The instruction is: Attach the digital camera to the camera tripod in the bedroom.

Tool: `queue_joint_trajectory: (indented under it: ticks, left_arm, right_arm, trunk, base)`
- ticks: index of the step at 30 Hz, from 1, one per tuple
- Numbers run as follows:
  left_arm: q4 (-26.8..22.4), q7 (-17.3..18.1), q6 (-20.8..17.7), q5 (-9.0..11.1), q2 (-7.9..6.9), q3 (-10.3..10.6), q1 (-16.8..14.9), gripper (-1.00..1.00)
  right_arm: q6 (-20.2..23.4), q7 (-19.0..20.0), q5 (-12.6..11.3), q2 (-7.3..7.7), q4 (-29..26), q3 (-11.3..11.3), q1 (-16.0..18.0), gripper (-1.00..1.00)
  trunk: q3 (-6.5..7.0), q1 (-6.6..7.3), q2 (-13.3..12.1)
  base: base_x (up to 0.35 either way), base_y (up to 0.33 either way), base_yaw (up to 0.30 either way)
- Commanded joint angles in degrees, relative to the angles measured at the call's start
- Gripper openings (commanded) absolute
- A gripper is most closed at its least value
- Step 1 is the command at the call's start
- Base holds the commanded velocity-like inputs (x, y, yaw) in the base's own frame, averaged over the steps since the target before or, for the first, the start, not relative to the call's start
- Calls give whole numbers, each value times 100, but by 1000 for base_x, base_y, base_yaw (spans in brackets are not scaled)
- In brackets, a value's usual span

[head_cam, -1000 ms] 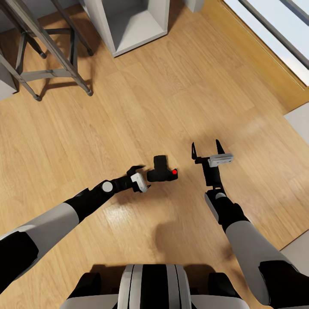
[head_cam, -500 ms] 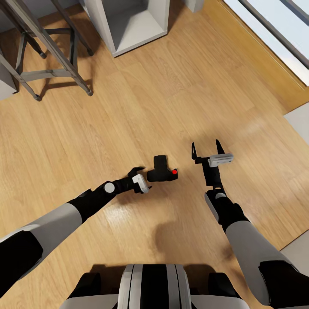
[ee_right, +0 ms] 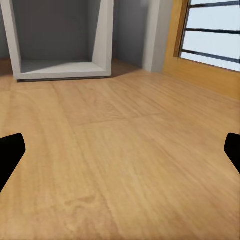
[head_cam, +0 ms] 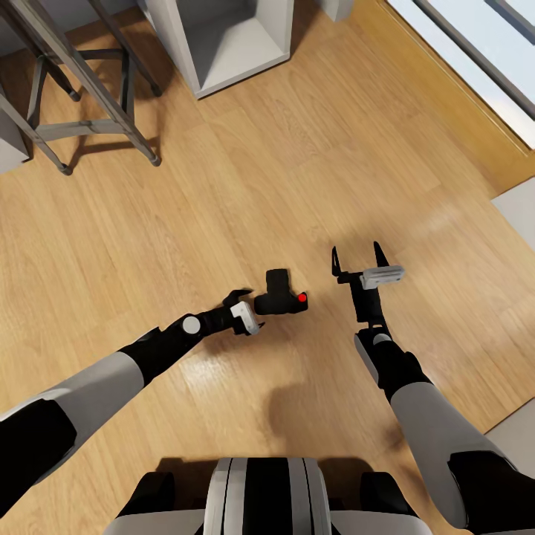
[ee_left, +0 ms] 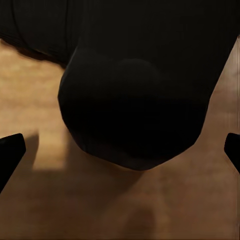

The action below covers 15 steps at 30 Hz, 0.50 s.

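Observation:
The digital camera (head_cam: 281,295), small, black and blocky with a red button (head_cam: 302,298), lies on the light wood floor between my two arms. My left gripper (head_cam: 248,310) is low and right beside its left side, open; in the left wrist view the camera's dark body (ee_left: 135,90) looms close between the fingertips (ee_left: 10,150), not clamped. My right gripper (head_cam: 356,253) hovers open to the camera's right, holding nothing. A stool stands at the far left, with its grey legs and crossbars showing and its top cut off by the frame.
A white cube shelf (head_cam: 230,41) stands on the floor at the back, also seen in the right wrist view as the shelf (ee_right: 60,40). A window with a wood frame (head_cam: 475,67) runs along the right. A pale mat edge (head_cam: 520,208) lies at the right.
My left gripper has crept slightly to the right, closer to the camera. The camera, the right arm and the view have not moved.

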State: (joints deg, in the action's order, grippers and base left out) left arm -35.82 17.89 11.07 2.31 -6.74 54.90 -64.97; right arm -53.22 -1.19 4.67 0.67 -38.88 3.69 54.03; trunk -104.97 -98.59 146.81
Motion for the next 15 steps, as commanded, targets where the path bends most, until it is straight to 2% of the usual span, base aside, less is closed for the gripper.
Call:
queue_joint_trajectory:
  ticks: [1, 7, 15]
  left_arm:
    - [-1, -4, 16, 24, -2, 28, -6, 100]
    - [-1, -4, 13, 24, 18, 22, -6, 100]
    - [12, -155, 11, 24, 136, 29, -6, 100]
  right_arm:
    - [-13, -13, 16, 3, 3, 9, 3, 100]
    - [-13, -13, 16, 3, 3, 9, 3, 100]
    - [-13, -13, 16, 3, 3, 9, 3, 100]
  trunk:
    - [-3, 1, 1]
    - [-3, 1, 1]
    - [-3, 1, 1]
  base:
    - [0, 0, 0]
    - [0, 0, 0]
    - [0, 0, 0]
